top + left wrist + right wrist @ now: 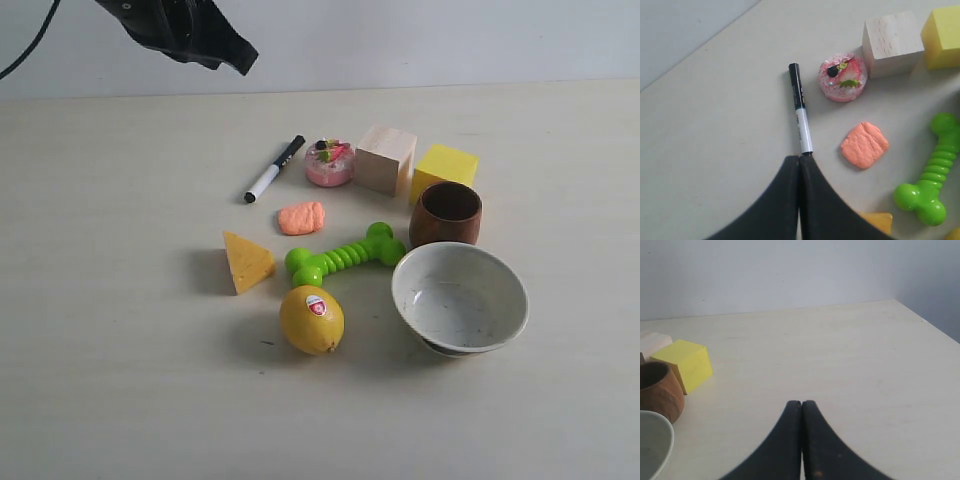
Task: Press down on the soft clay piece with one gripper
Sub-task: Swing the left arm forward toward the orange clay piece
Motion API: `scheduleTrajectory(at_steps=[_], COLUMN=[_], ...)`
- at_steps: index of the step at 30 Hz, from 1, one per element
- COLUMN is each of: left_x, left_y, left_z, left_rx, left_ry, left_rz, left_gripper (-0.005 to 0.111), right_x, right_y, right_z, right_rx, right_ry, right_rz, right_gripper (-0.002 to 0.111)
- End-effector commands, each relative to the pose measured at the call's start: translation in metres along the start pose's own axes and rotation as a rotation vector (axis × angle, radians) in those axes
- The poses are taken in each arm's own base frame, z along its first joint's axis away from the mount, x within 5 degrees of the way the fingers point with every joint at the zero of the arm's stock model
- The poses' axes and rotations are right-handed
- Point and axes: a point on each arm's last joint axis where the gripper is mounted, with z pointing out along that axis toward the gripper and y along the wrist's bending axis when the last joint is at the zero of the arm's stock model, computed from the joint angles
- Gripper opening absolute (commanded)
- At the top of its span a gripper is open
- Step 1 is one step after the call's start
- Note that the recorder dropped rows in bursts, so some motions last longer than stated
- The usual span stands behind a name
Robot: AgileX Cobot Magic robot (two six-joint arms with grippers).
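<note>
Exterior view: the clay (pixel 301 217) lies on the counter (pixel 120 350) between marker (pixel 274 169) and green bone (pixel 346 256). Left gripper (pixel 800 164), raised at far left, has jaws pressed together; right gripper (pixel 801 407) likewise, empty.

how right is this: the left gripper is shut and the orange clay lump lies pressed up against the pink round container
One part is wrong. The left gripper is shut, but the orange clay lump does not touch the pink round container. It lies apart from it with a clear gap between them, as the left wrist view shows.
</note>
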Motion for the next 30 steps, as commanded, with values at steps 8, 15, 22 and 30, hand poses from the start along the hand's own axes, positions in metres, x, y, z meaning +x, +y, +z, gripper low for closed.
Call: scheduleTrajectory(at_steps=[8,15,22,30], left_x=[-0.015,-0.010,-0.018,-0.030], left_y=[-0.011,-0.019,-0.020,-0.035], left_z=[-0.003,0.027,0.047,0.057], left_rx=[0.133,0.211,0.249,0.267], left_ry=[-0.137,-0.017,0.060,0.053], left_rz=[-0.179,-0.227,-0.226,-0.214], left_gripper=[0.000,0.000,0.000,0.000], right_x=[0.001,0.001,0.001,0.001], right_y=[0.000,0.000,0.000,0.000], right_z=[0.000,0.000,0.000,0.000], right_rx=[-0.003,-0.003,-0.003,-0.003], right_ry=[-0.008,-0.008,-0.008,-0.011], right_rz=[0.002,0.002,0.002,0.002], right_gripper=[0.000,0.000,0.000,0.000])
